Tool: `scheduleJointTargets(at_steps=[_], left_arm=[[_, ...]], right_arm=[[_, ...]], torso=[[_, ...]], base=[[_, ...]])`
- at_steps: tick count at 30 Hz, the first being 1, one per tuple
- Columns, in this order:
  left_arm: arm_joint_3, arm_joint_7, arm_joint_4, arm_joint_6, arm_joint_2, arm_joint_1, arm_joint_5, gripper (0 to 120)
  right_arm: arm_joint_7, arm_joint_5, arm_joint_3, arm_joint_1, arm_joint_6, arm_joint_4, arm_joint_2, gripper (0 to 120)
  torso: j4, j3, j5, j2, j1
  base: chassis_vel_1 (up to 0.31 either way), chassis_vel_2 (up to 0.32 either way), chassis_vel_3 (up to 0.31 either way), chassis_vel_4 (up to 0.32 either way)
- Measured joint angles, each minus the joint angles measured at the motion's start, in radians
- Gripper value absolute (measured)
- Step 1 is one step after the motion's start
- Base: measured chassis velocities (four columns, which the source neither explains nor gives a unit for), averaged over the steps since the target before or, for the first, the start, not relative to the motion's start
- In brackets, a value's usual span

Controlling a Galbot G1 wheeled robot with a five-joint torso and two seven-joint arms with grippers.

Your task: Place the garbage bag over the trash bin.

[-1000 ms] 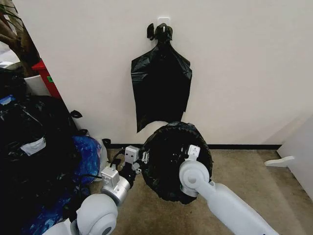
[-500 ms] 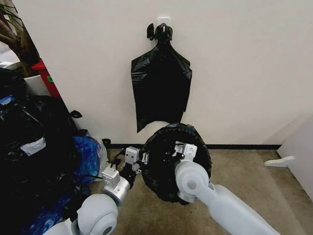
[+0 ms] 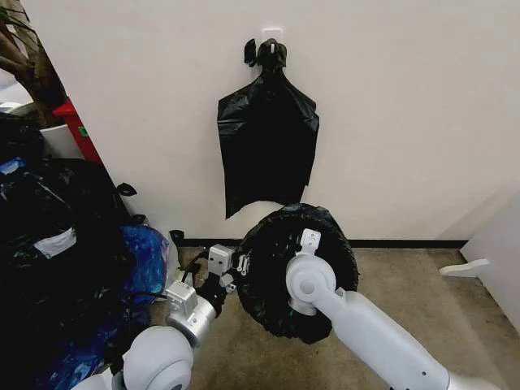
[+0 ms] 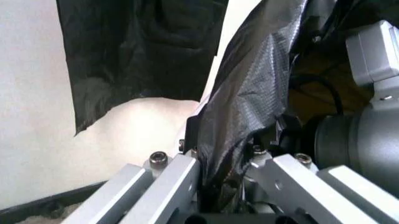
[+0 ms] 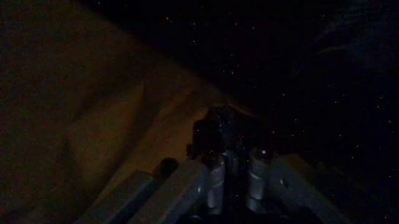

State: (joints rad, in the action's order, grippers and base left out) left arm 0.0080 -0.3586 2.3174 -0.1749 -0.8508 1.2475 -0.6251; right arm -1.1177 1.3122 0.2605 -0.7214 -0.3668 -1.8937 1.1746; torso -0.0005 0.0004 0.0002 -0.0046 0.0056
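While the garbage bag [image 3: 272,280] hides the bin, both grippers' fingers pinch its film.

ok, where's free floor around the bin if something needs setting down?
Bare floor lies right of the bagged trash bin, up to the wall's dark baseboard. The left is crowded: heaped black bags and a blue bag, with the left gripper clamping the garbage bag.

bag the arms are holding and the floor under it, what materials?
Bag: thin black plastic film, glossy; it crinkles and shows a fine embossed grain where the left gripper pinches it. Right gripper is inside it. Floor: looks like short-pile brownish carpet, matte and mottled, though that is uncertain.
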Motion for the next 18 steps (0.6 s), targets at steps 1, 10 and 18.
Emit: scheduleJointTargets(at_steps=[1,10,18], left_arm=[[0.000,0.000,-0.003,0.000,-0.001,-0.001,0.000,1],[-0.003,-0.005,-0.032,0.002,-0.005,-0.018,-0.002,1],[-0.005,-0.006,-0.013,0.003,-0.001,-0.015,-0.006,1]], right_arm=[[-0.002,0.004,0.002,-0.002,0.000,-0.014,-0.003,0],[-0.030,0.045,0.067,-0.019,0.001,-0.116,-0.009,0],[-0.031,0.020,0.090,-0.020,-0.001,-0.042,0.028,0]], torso=[[-0.0001,0.000,0.0000,0.000,0.000],[-0.0001,0.000,-0.0001,0.000,0.000],[-0.0001,0.000,0.0000,0.000,0.000]], base=[[0.000,0.000,0.000,0.000],[0.000,0.000,0.000,0.000],[0.000,0.000,0.000,0.000]])
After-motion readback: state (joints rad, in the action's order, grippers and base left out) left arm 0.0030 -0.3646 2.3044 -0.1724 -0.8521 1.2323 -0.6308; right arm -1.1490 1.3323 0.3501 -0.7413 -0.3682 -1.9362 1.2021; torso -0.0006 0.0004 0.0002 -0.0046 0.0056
